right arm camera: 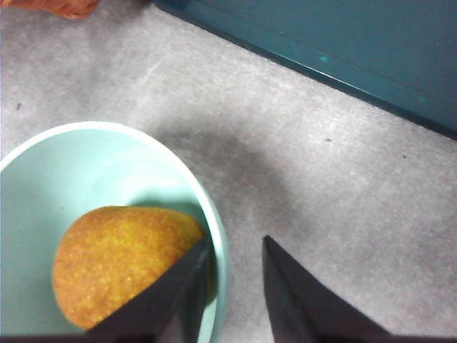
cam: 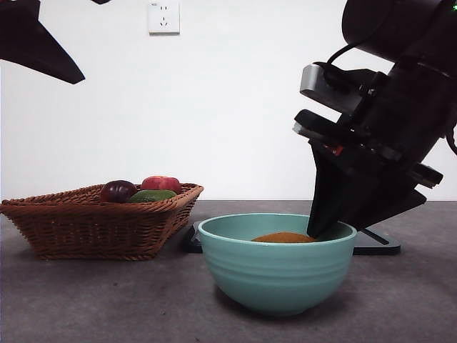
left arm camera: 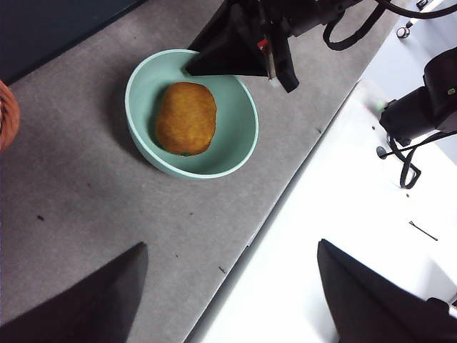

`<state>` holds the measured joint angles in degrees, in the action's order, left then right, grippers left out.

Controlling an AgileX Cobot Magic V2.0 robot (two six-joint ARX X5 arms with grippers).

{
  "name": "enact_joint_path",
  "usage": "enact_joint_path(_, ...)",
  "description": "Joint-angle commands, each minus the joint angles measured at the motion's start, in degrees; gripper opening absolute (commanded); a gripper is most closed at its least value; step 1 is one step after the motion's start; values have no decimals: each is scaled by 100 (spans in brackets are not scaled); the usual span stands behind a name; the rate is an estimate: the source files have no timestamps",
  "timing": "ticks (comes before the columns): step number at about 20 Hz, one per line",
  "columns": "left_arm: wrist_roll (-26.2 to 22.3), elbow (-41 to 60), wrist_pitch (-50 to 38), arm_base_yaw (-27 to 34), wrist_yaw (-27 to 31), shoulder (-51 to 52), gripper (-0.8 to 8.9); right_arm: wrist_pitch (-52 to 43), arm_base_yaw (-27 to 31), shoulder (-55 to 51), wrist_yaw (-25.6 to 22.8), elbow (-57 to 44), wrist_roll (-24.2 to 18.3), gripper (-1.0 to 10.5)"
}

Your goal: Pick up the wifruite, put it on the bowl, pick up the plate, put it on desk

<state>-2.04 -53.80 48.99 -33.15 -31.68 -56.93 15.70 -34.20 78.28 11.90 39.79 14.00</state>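
The golden-brown wifruite (cam: 284,237) (left arm camera: 186,118) (right arm camera: 118,264) lies inside the teal bowl (cam: 278,275) (left arm camera: 243,136) (right arm camera: 71,171), which stands on the grey desk (cam: 107,300) (right arm camera: 307,157). My right gripper (cam: 325,225) (right arm camera: 235,246) (left arm camera: 243,53) comes down at the bowl's right side. One jaw is inside beside the wifruite and the other outside, closing on the rim. My left gripper (left arm camera: 228,286) hangs open high over the desk's front edge and holds nothing. It shows as a black tip (cam: 36,43) at the top left of the front view. No separate plate is in view.
A wicker basket (cam: 93,229) stands left of the bowl, holding a dark purple fruit (cam: 118,191), a red apple (cam: 161,184) and a green fruit (cam: 152,195). A flat black slab (cam: 378,244) lies behind the bowl. The desk's edge (left arm camera: 285,193) runs close by the bowl.
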Motion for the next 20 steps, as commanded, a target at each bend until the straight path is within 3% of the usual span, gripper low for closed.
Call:
enact_joint_path(1, -50, -48, -59, -35, -33, -35, 375, -68, -55, 111, -15, 26, 68, 96)
enact_joint_path(4, -50, -48, -59, -35, -33, -35, 375, -68, -57, 111, 2, 26, 66, 14)
enact_joint_path(12, -52, -48, -59, -35, -33, -35, 375, -87, -57, -48, 28, 85, 74, 14)
enact_joint_path(20, -50, -48, -59, -35, -33, -35, 375, 365, 214, -184, -68, 1012, 57, 13)
